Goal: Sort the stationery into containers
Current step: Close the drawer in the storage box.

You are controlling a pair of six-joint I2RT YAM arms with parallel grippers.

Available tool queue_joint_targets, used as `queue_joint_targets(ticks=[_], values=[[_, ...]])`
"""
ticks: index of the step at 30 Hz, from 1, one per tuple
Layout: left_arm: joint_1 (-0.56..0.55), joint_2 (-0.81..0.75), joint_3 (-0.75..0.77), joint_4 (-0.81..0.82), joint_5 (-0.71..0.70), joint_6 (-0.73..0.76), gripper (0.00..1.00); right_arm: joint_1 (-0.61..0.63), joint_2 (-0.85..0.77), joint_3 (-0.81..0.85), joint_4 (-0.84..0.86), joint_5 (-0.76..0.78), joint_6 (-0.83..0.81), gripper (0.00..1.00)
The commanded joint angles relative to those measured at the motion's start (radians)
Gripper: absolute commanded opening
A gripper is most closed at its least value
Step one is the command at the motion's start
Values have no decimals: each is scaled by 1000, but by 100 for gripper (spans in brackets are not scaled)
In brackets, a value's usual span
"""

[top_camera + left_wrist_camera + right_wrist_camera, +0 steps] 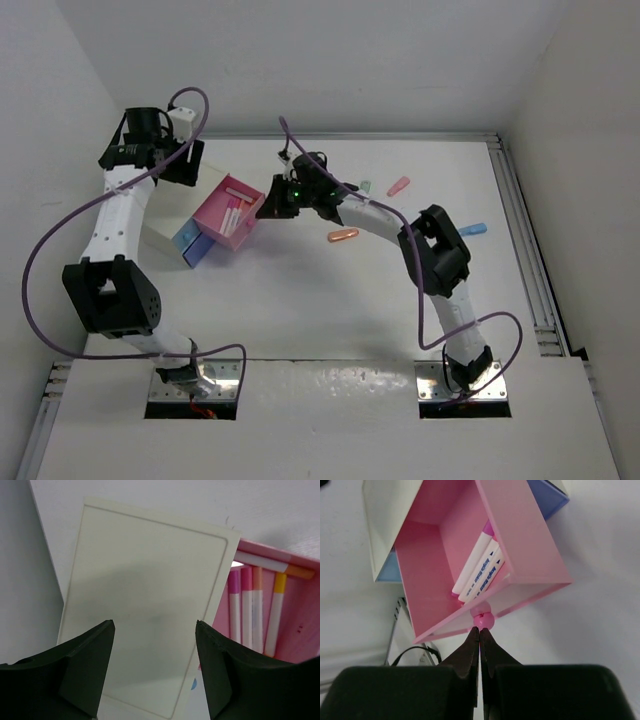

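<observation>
The pink container (228,212) stands slid out of a cream casing (172,225), with the blue container (194,245) beside it. Several pens (480,570) lie inside the pink container (520,540). My right gripper (480,630) is shut, empty, its tips touching the pink knob (483,620) on the container's front; in the top view the right gripper (266,205) sits at that container's right end. My left gripper (155,625) hangs open over the cream casing (145,590), holding nothing. Pens (247,610) show in the pink container (300,615).
Loose stubby pieces lie on the table right of the containers: orange (343,237), green (366,187), pink (398,186), light-blue (473,228). White walls close in the back and left. A metal rail (525,240) runs along the table's right edge.
</observation>
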Motion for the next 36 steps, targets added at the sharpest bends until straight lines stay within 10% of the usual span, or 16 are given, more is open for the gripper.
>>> queue_joint_targets(ticks=[1, 36], values=[[-8, 15, -26, -10, -66, 71, 72, 4, 17, 50, 89, 25, 65, 0], [-53, 114, -101, -17, -53, 117, 73, 96, 323, 281, 441, 146, 216, 0]])
